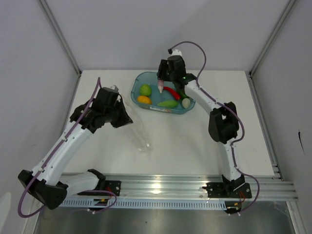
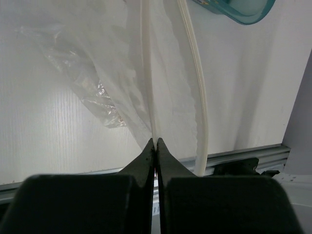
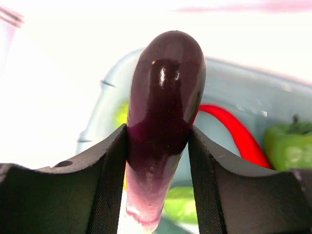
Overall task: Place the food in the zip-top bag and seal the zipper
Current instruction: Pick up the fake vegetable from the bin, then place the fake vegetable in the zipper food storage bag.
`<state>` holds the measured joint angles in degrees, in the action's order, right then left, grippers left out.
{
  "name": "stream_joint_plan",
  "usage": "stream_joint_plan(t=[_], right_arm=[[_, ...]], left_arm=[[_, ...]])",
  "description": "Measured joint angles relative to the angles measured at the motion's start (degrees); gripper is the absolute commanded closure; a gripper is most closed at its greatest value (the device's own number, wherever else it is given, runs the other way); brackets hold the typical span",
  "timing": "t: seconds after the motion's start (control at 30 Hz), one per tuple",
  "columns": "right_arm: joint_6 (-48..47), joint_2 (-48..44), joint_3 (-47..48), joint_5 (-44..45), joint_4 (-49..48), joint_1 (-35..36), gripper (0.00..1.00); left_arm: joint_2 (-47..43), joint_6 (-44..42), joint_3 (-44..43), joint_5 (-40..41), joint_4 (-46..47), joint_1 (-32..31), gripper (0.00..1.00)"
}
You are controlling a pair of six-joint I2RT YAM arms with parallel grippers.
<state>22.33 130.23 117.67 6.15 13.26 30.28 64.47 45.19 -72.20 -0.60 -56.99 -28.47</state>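
Purple eggplant (image 3: pixel 163 112) stands clamped between right fingers (image 3: pixel 105 185); left fingers (image 2: pixel 141 168) pinch the zipper (image 2: pixel 147 73).

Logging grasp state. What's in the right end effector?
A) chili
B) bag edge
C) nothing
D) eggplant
D: in the right wrist view the right end effector is shut on the eggplant, while the chili lies in the tray.
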Motion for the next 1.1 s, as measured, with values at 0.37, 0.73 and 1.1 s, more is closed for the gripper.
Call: stream_joint_plan(t=[0.37, 0.73, 1.1], right_arm=[[-4.04, -36.98, -29.22, -7.19, -13.33, 4.42, 1.00], [-3.06, -53.68, -51.80, -4.98, -24.83, 20.72, 1.00], [-4.00, -53.42, -54.82, 7.78, -32.57, 29.29, 1.00]], left_arm=[[3.87, 1.97, -2.54, -6.38, -1.14, 1.49, 1.00], [4.81, 2.73, -3.15, -10.43, -0.96, 2.49, 0.99], [4.81, 3.63, -3.15, -12.92, -0.50, 3.56, 0.99]])
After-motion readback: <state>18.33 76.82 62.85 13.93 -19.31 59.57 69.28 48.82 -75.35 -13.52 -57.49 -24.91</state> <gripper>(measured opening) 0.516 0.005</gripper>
